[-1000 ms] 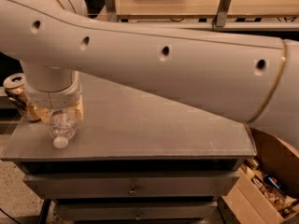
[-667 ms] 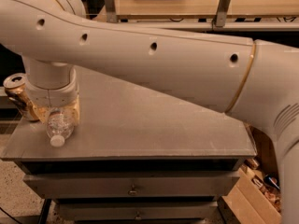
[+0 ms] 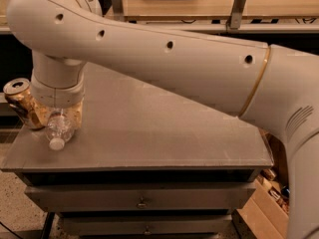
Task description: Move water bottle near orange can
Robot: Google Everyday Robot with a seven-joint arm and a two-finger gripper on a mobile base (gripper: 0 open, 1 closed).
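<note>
Arm links fill much of the view and hide the far part of the table point(image 3: 174, 133). At the table's near left corner the gripper point(image 3: 59, 117) sits under the wrist, over the water bottle point(image 3: 61, 129). Whether it clamps the bottle or is released, I cannot tell. The bottle's white cap points to the near side. The orange can point(image 3: 21, 101) stands just left of it, partly covered.

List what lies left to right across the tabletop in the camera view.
Orange can → water bottle, the pincer directly over it → the arm's base at the far right.
</note>
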